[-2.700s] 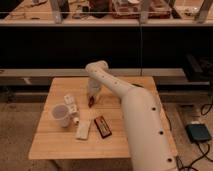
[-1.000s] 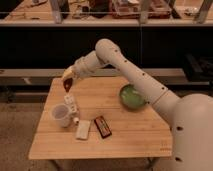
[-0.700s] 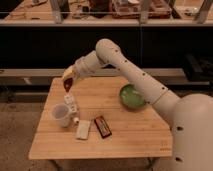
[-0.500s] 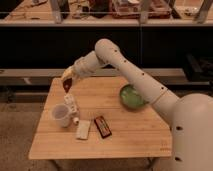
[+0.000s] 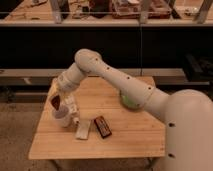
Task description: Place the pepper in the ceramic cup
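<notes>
The pepper (image 5: pixel 56 102) is a small dark-red piece held in my gripper (image 5: pixel 56 99), which hangs just above the rim of the ceramic cup (image 5: pixel 62 119). The cup is pale white and stands near the left edge of the wooden table (image 5: pixel 125 135). My white arm reaches from the right foreground across the table to the gripper. The gripper is shut on the pepper, which hangs down from it toward the cup's opening.
A small white block (image 5: pixel 70 103) lies just behind the cup. A flat white piece (image 5: pixel 82 129) and a dark rectangular bar with red markings (image 5: pixel 103 126) lie in front of the cup. A green bowl (image 5: pixel 128 102) is partly hidden behind my arm. Dark shelving stands behind the table.
My gripper has carried the pepper from the middle of the table to the left and now lowers it slightly, closer to the cup's rim.
</notes>
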Robot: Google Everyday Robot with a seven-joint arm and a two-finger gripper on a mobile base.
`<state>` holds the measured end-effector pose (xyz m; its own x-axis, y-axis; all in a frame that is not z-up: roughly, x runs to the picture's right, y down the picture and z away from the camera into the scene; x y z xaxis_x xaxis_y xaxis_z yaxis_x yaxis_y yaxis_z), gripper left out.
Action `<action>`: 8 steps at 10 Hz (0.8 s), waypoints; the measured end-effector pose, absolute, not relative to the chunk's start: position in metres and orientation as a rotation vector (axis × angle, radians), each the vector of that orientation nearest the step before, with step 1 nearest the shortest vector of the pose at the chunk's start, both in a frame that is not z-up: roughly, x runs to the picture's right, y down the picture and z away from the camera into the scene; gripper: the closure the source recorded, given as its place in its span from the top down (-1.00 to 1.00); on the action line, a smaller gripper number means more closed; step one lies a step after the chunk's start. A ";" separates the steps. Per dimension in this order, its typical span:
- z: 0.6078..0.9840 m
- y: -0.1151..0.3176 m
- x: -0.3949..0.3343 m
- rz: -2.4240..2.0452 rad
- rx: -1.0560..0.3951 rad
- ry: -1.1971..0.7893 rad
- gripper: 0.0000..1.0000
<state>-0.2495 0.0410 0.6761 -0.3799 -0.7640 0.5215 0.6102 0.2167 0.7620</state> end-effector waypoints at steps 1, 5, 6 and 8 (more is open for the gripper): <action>0.677 0.050 -0.258 -1.494 0.150 -1.313 -1.00; 0.702 0.072 -0.264 -1.487 0.097 -1.341 -1.00; 0.707 0.074 -0.260 -1.485 0.098 -1.342 -1.00; 0.715 0.077 -0.254 -1.479 0.097 -1.344 -1.00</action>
<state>-0.2540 0.0769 0.7148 -0.4134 -0.7182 0.5597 0.6258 0.2224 0.7476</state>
